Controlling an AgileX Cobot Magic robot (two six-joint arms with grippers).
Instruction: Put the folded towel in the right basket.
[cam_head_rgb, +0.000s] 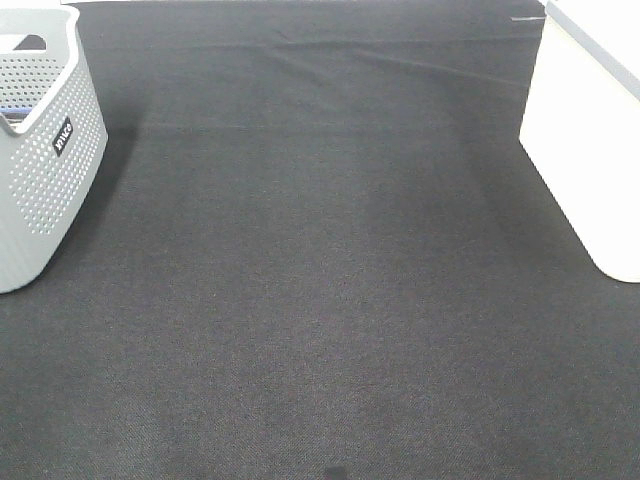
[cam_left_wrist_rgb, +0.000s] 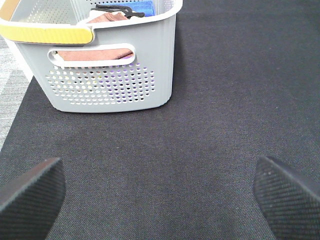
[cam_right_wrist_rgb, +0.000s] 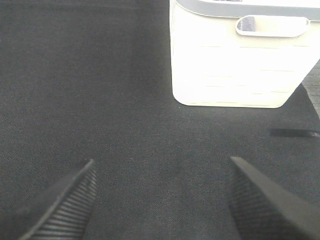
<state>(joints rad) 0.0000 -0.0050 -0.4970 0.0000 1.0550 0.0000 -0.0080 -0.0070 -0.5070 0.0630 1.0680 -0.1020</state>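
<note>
A folded brownish-pink towel lies inside the grey perforated left basket and shows through its handle slot. The towel is hidden in the exterior high view, where that basket stands at the far left. The white right basket stands at the far right edge; in the right wrist view it is ahead of my right gripper. My left gripper is open and empty over the mat, short of the grey basket. My right gripper is open and empty too. Neither gripper shows in the exterior high view.
A black mat covers the table between the baskets. A blue cloth and a black item also lie in the grey basket, whose rim has a yellow band. The mat's edge shows left of that basket.
</note>
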